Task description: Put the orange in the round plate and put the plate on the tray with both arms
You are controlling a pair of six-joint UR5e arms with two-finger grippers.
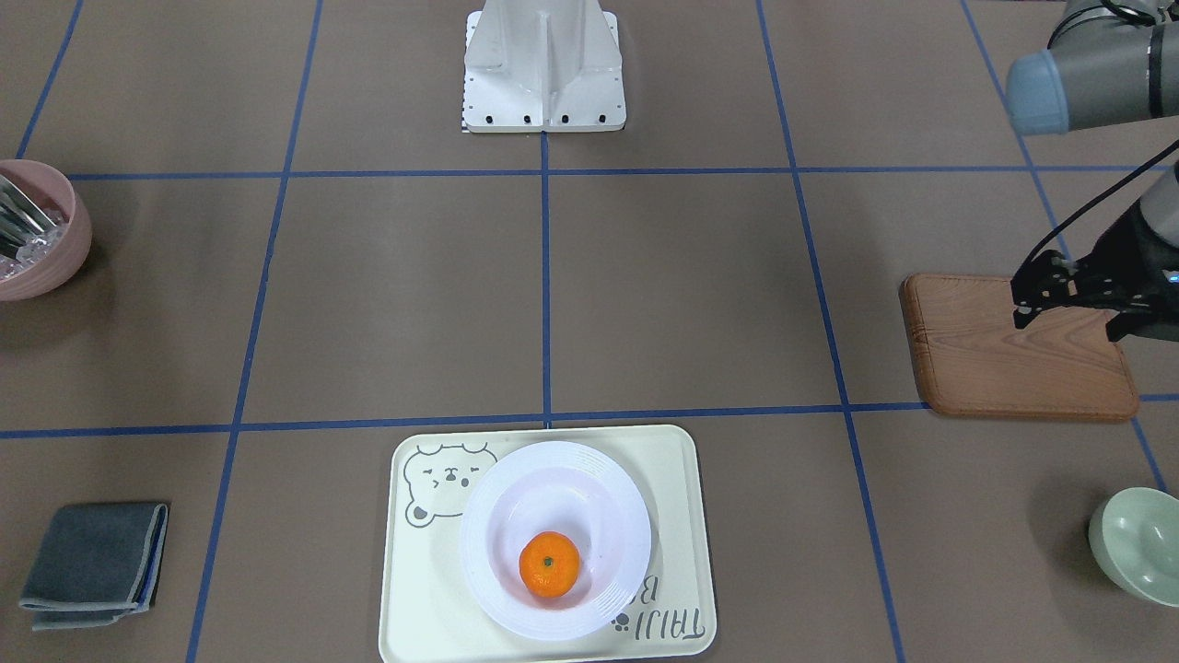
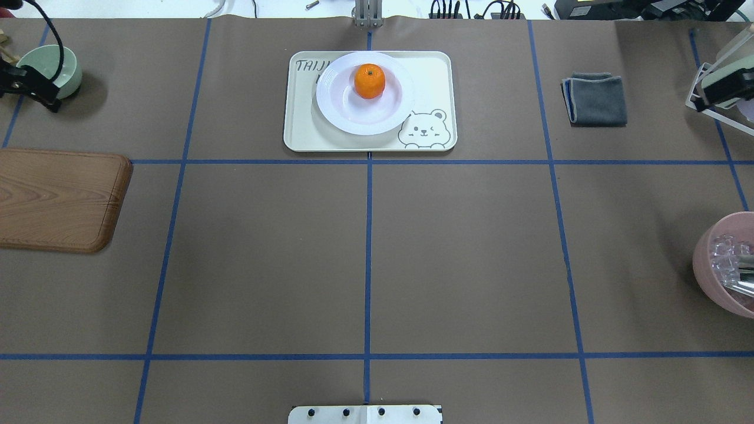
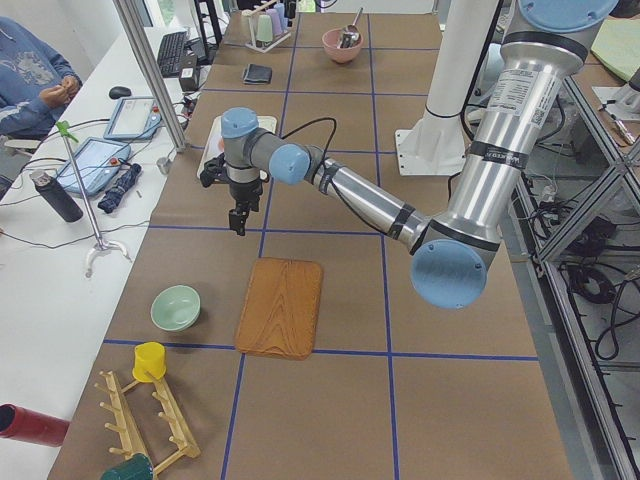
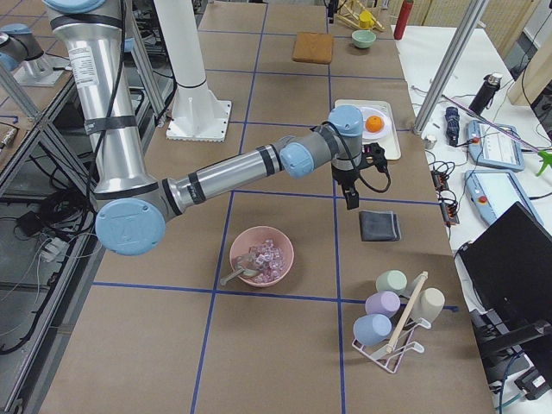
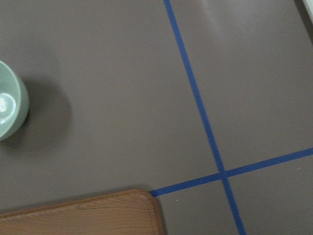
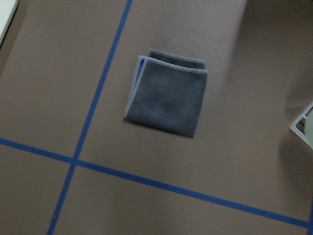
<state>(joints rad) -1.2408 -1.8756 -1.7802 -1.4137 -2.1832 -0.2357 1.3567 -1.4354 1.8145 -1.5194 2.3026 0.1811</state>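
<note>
1. Mandarin (image 1: pixel 550 564), round, orange, lies in glossy white round plate (image 1: pixel 488 571) on cream rectangular plastic tray (image 1: pixel 414 599), well apart from left claw (image 1: pixel 1068 324).
2. Plate likely stiff, slippery; grip opposite rims.
3. Left claw looks spread; right claw (image 4: pixel 351 203): spread too.

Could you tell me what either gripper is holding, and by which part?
Nothing: left gripper and right gripper both look empty; the orange sits in the round plate on the tray.

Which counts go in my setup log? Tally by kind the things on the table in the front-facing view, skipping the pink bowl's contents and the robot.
Bowls: 2 (pink bowl, green bowl)
Round plate: 1
Tray: 1
Orange: 1
Wooden board: 1
Grey cloth: 1
Total: 7
</note>
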